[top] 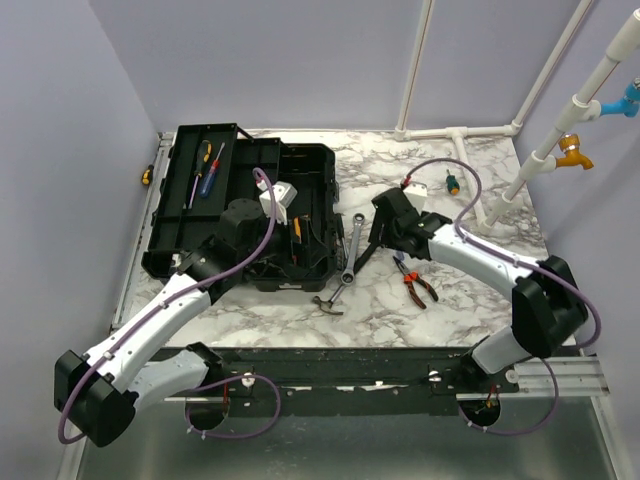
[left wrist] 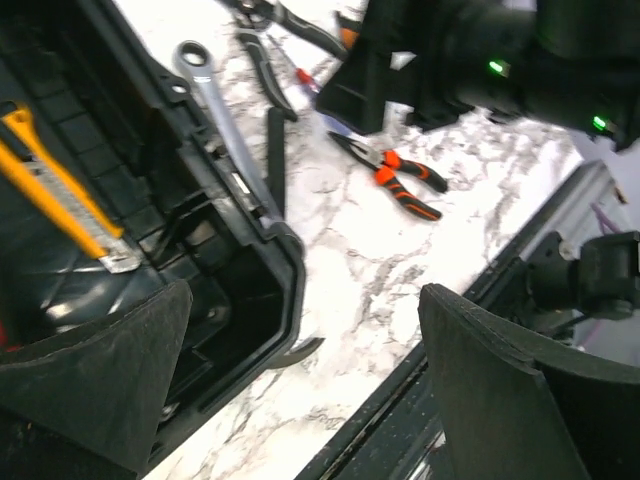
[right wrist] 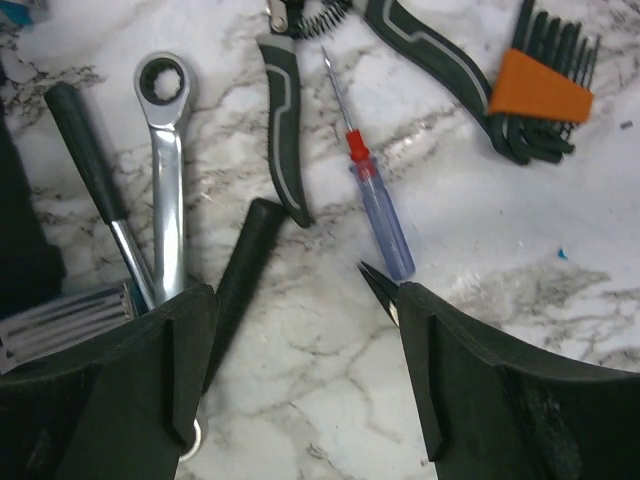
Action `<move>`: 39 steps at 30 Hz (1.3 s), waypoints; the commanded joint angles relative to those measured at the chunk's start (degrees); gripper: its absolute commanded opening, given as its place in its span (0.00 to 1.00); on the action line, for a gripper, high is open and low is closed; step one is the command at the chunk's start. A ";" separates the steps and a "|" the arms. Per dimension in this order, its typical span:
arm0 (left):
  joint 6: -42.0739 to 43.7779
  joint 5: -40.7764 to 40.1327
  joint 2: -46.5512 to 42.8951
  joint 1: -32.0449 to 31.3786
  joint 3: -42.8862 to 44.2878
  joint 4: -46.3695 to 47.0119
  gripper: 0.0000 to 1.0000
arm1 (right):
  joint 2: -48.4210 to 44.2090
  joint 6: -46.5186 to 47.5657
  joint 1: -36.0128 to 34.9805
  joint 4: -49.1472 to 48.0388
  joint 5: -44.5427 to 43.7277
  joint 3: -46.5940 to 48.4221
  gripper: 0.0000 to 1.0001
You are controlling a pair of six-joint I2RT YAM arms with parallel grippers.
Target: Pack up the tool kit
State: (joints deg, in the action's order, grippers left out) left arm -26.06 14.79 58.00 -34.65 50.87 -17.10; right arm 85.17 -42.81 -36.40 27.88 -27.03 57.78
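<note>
The black toolbox (top: 300,180) lies open at the left of the table, with screwdrivers (top: 205,170) in its lid tray and a yellow utility knife (left wrist: 60,200) inside. My left gripper (left wrist: 310,380) hangs open over the box's near right corner (left wrist: 270,250), holding nothing. My right gripper (right wrist: 305,350) is open just above the marble. The black hammer handle (right wrist: 245,260) lies by its left finger (right wrist: 150,380). Ahead of it lie a ratchet wrench (right wrist: 165,170), a small blue screwdriver (right wrist: 375,200) and grey-handled pliers (right wrist: 285,130). Orange-handled pliers (top: 415,285) lie near the front.
A hex key set in an orange holder (right wrist: 540,90) lies beyond the right gripper. A green-and-yellow screwdriver (top: 453,183) rests at the back right, near white pipes (top: 540,150). The hammer head (top: 325,302) sits by the toolbox's front corner. A black rail (top: 330,370) runs along the table's near edge.
</note>
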 commanded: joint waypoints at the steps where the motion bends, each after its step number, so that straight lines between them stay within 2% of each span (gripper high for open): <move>1: -2.63 10.52 -2.25 -0.33 -7.01 14.50 0.99 | 7.12 5.39 1.52 -0.15 1.31 6.17 0.77; 5: -2.11 12.95 -4.40 -0.50 -11.80 18.22 0.99 | 12.02 8.51 2.87 -0.04 2.12 7.12 0.69; 7: -1.99 13.86 -5.75 -0.50 -13.86 20.34 0.99 | 11.52 10.70 3.00 -3.52 2.09 3.81 0.67; 10: -1.64 15.11 -7.51 -0.59 -16.44 23.10 0.99 | 10.06 11.29 4.50 -8.28 3.04 -1.09 0.58; 15: -2.11 15.10 -9.71 -0.59 -18.96 26.20 0.98 | 14.72 13.04 7.75 -11.26 6.03 -2.22 0.49; 17: -2.95 15.24 -9.84 -0.59 -19.73 28.17 0.98 | 17.51 13.06 8.41 -11.49 7.69 -1.51 0.36; 18: -3.18 15.25 -9.68 -0.59 -19.79 28.50 0.98 | 18.33 12.58 8.50 -11.17 7.93 -1.22 0.24; 19: -3.29 15.36 -9.42 -0.59 -19.56 28.50 0.98 | 18.56 12.10 8.48 -10.89 8.14 -1.12 0.07; 20: -3.37 15.43 -9.18 -0.58 -19.38 28.35 0.98 | 17.88 11.79 8.45 -11.25 8.77 -1.50 0.01; 24: -4.71 14.20 -7.89 -0.59 -18.32 27.84 0.98 | 10.29 11.43 8.43 -14.22 12.00 -4.84 0.01; 29: -9.69 11.43 -2.61 -0.50 -16.08 28.42 0.98 | -4.06 13.61 8.45 -24.37 26.47 -13.55 0.01; 34: -17.64 16.33 4.34 -0.50 -13.86 35.67 0.96 | -20.93 16.42 8.37 -38.77 41.44 -25.20 0.01; 39: -21.68 18.76 11.13 -1.58 -9.93 37.90 0.90 | -30.82 16.17 8.43 -43.71 54.38 -30.65 0.01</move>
State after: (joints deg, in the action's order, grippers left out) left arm -42.17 29.58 64.99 -35.11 36.67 15.35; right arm 58.72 -27.90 -28.05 -7.42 12.03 30.55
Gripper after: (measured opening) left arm 0.925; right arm 0.074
